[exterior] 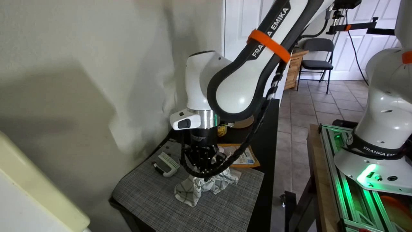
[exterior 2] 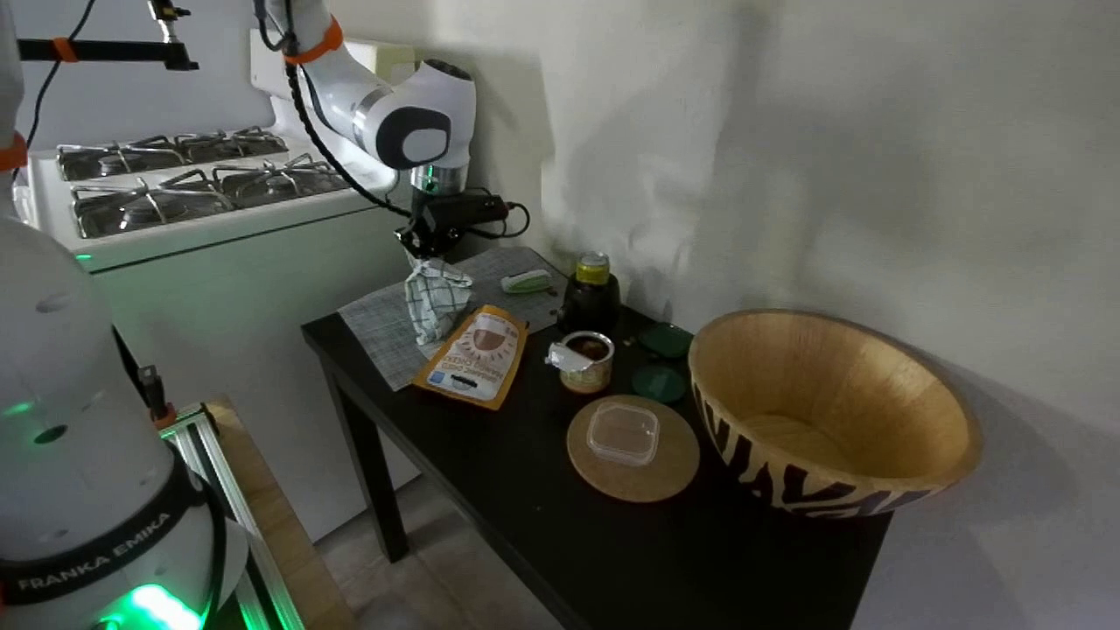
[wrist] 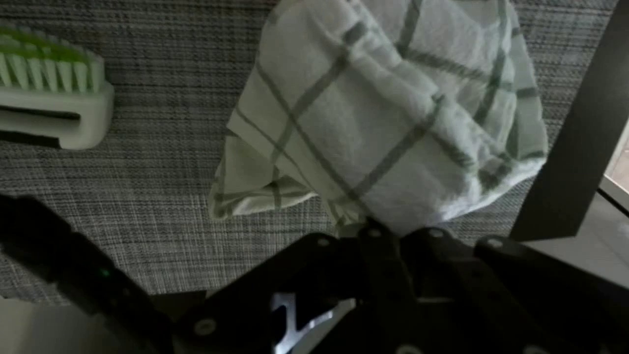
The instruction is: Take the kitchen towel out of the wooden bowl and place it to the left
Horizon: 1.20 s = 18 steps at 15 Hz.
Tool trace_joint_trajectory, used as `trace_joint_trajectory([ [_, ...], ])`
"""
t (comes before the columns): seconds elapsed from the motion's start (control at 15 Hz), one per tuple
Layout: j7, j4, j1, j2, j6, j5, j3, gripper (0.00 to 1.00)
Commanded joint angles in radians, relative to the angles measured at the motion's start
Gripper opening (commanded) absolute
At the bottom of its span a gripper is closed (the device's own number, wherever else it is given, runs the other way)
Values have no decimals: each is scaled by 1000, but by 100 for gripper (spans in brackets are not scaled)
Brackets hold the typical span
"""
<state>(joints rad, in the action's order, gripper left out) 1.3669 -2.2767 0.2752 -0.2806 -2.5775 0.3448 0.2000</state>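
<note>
end effector (wrist: 400, 236): clamped on the towel (wrist: 383, 132) afaict | towel: bunched over the gray mat (wrist: 167, 172), well away from the wooden bowl (exterior 2: 822, 363) | risk: a fold could snag on release, so lifting off might drag it into the pouch (exterior 2: 474, 359)

Crumpled checked towel (wrist: 373, 132) outside bowl (exterior 2: 827, 402)
</note>
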Motion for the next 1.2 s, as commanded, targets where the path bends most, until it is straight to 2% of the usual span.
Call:
trace_joint_trajectory([
  [0.0,-84,73,-34,-111,-39,-182,3,2],
  [0.2,-124,109,-63,-158,-7,-261,20,2],
  [0.27,-131,116,-70,-164,1,-272,29,34],
  [0.33,-133,115,-77,-158,11,-277,42,35],
  [0.47,-127,112,-92,-135,33,-266,75,49],
  [0.6,-67,91,-131,-72,85,-197,152,64],
  [0.8,-45,24,-142,91,155,-158,211,86],
  [0.87,-47,0,-137,153,171,-161,207,95],
  [0.93,-61,-20,-127,212,178,-172,193,99],
  [1.13,-88,-94,-115,388,157,-164,134,100],
])
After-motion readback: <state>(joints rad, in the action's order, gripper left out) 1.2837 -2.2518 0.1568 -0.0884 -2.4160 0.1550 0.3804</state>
